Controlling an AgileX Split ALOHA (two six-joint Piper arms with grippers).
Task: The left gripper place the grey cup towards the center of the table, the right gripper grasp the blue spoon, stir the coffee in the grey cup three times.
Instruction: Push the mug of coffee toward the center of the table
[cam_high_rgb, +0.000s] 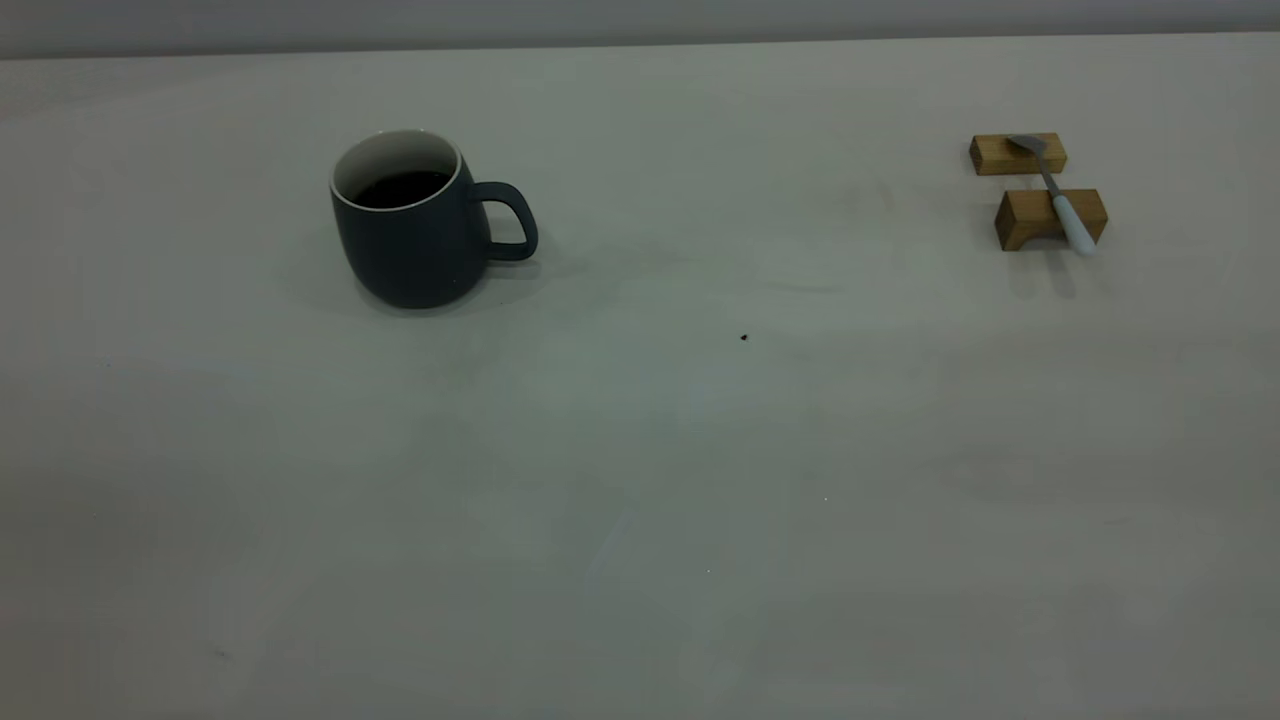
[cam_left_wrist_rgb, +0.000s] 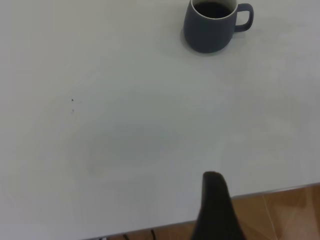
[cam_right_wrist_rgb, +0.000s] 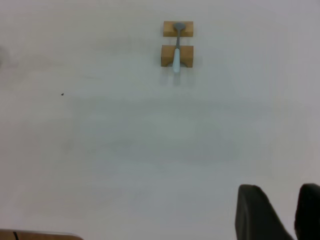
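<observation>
**Exterior view: opening step, nothing grasped**

Exterior view: grey cup (cam_high_rgb: 420, 225) of coffee (cam_high_rgb: 403, 188) left of table (cam_high_rgb: 640, 480) centre; blue spoon (cam_high_rgb: 1058, 197) across two wooden blocks (cam_high_rgb: 1045, 215), far right.

Left wrist view: left gripper (cam_left_wrist_rgb: 216, 210) far from cup, finger state impossible to tell.

Right wrist view: right gripper (cam_right_wrist_rgb: 280, 210) parted, empty, well short of spoon.

Next, probably: reach to cup, slide centreward.
</observation>
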